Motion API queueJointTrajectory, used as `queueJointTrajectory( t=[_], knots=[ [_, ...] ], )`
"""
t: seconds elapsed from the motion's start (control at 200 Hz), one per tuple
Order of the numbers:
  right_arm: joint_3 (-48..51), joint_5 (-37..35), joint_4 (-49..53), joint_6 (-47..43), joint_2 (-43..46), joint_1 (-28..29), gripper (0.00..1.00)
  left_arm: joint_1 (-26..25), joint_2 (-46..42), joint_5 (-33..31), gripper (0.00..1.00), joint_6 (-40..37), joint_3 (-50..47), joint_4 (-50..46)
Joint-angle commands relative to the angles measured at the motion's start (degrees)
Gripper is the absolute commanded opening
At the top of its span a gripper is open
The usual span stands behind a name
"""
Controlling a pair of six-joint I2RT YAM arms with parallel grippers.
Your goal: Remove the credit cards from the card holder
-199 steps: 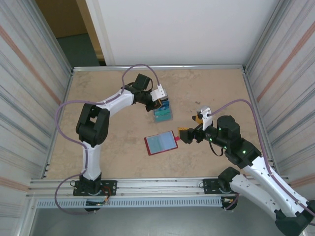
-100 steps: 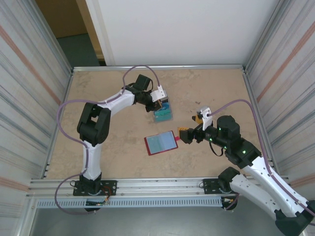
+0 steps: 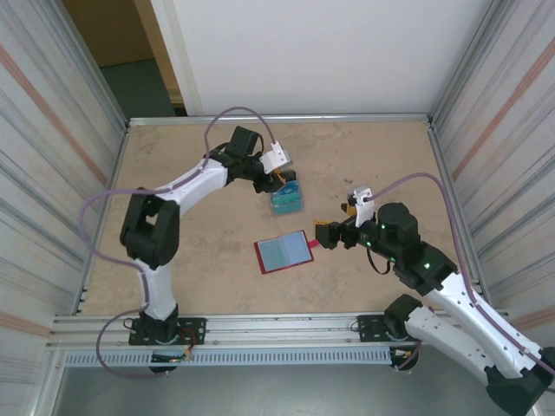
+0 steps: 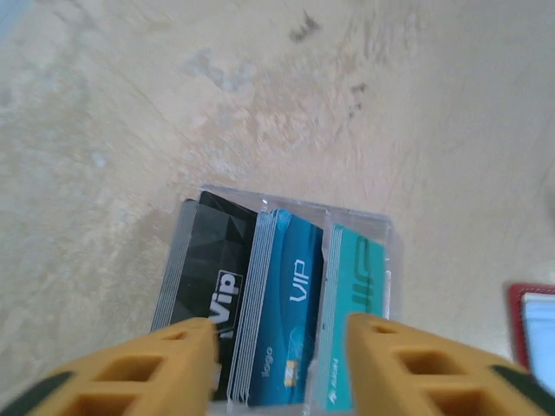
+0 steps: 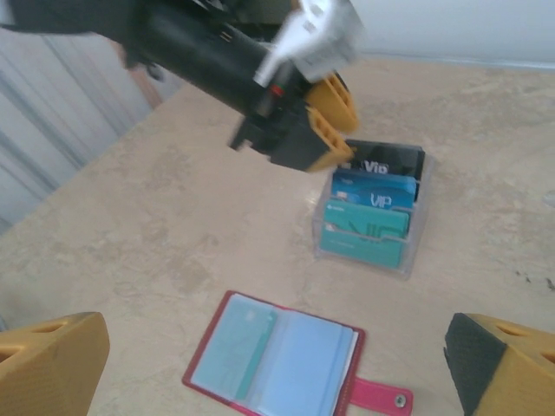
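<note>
Left pincer (image 4: 277,347): jaws parted, nothing between them; poised just above the clear card stand (image 4: 388,247).
Right pincer (image 3: 324,236): spread wide, empty; hovering just beside the snap tab (image 5: 382,399) of the card holder (image 5: 290,364).
Change: left pincer shut a second ago, now parted and drawn slightly back; left elbow swung out toward the left wall (image 3: 52,173); stand and card holder unmoved.
Meaning: probably a card just released into the stand, so one more is out.
Credit cards (image 4: 286,295): upright in three stepped rows in the stand: black, blue, teal.
Card holder position: open and flat on the surface (image 3: 191,251), sleeves up, between the stand and the near rail.
Contents: left sleeve tinted teal, possibly a card inside; right sleeve pale, cannot tell.
Edges: sleeve mouths hard to make out; tab pointing at the right pincer.
Open room: bare surface on every side of the card holder; walls well apart from both pincers.
</note>
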State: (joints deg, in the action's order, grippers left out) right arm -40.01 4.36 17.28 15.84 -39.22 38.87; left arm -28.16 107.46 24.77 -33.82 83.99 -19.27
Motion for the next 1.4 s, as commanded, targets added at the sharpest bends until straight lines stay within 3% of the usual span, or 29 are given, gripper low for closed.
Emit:
queueJointTrajectory(
  t=[0.0,0.07,0.2,0.356,0.566,0.747,1.067,1.398],
  knots=[
    [-3.06,-8.33,2.34,3.19,-3.22,3.34,0.89,0.31,-8.66,-2.32,0.59,8.39,-6.98,6.82],
    [-5.00,-12.43,4.73,4.21,-7.06,6.39,0.77,0.30,-13.83,-5.62,0.69,13.91,-13.42,11.28],
    [-8.35,-19.10,8.73,6.86,-15.21,12.32,0.61,0.30,-24.68,-13.68,0.98,25.12,-27.75,20.32],
    [-10.14,-16.49,8.18,11.52,-25.52,16.68,0.46,0.35,-37.84,-23.56,0.99,35.99,-42.56,25.34],
    [-14.90,-12.25,7.53,14.83,-40.20,21.35,0.41,0.30,-53.52,-34.82,0.99,43.41,-54.46,21.32],
    [-18.78,-7.18,6.75,15.79,-50.25,22.20,0.35,0.39,-62.45,-38.21,0.99,46.65,-59.37,17.95],
    [-23.89,-4.56,5.85,15.97,-61.01,21.72,0.35,0.48,-66.55,-41.35,0.99,48.92,-62.29,16.58],
    [-24.79,-6.02,7.16,16.08,-64.85,21.49,0.47,0.48,-64.02,-40.34,0.99,48.68,-61.40,17.62]
  ],
)
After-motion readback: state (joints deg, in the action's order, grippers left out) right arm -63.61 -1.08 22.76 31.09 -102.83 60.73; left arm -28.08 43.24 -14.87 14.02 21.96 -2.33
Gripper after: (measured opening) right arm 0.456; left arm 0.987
